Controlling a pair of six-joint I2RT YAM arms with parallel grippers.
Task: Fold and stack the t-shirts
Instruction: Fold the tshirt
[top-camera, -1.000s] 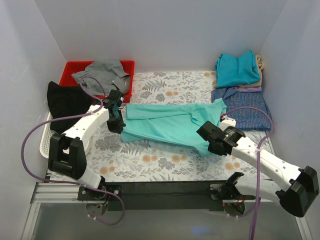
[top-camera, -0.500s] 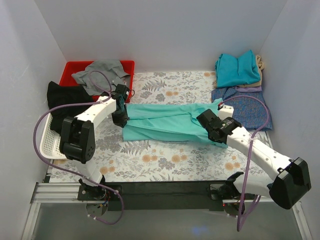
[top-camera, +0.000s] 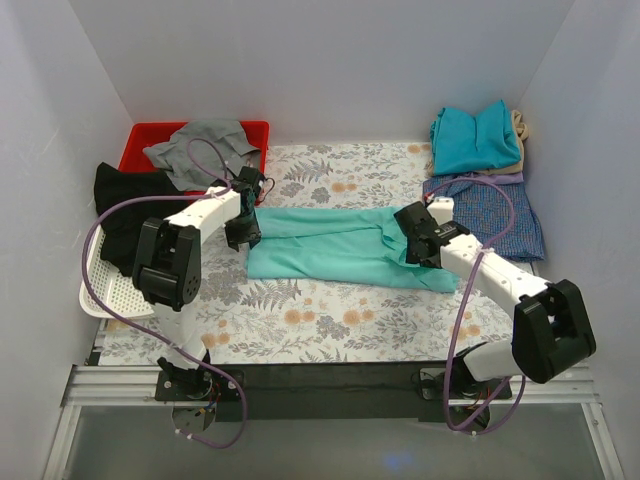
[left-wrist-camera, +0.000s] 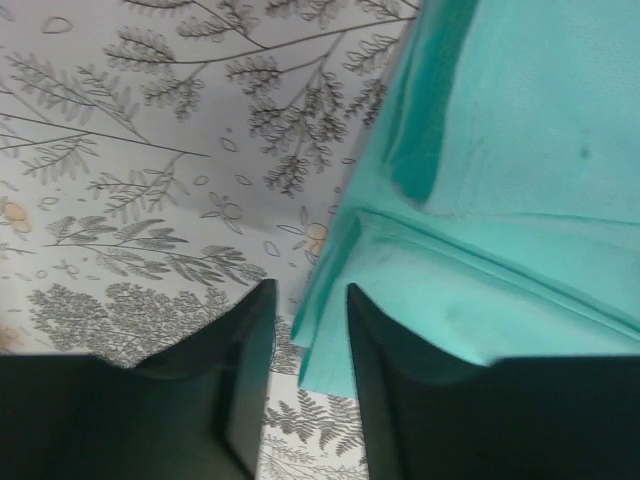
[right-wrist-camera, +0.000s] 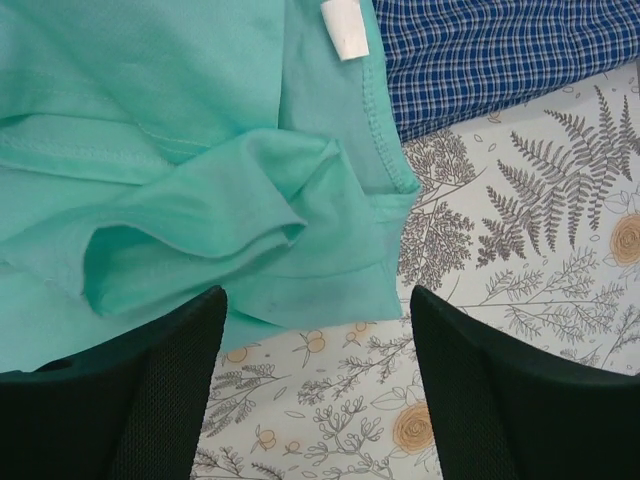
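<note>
A mint-green t-shirt (top-camera: 335, 245) lies folded into a long band across the middle of the floral table. My left gripper (top-camera: 243, 233) sits at its left end. In the left wrist view the gripper (left-wrist-camera: 309, 290) is open, and the shirt's layered edge (left-wrist-camera: 330, 330) lies loose in the gap. My right gripper (top-camera: 414, 238) is at the shirt's right end. In the right wrist view it (right-wrist-camera: 315, 295) stands wide open over the rumpled sleeve (right-wrist-camera: 230, 200), gripping nothing. A teal-blue t-shirt (top-camera: 475, 138) tops a folded pile at the back right. A blue check shirt (top-camera: 495, 222) lies in front of that pile.
A red bin (top-camera: 140, 140) at the back left holds a grey garment (top-camera: 205, 145). A black garment (top-camera: 135, 205) lies over a white basket (top-camera: 100, 290) at the left edge. White walls close in the back and both sides. The check shirt (right-wrist-camera: 490, 50) touches the mint collar.
Both arms swept away from the near edge, carrying the mint shirt's near side over itself into a narrower band. Both grippers then opened and let the cloth go.
</note>
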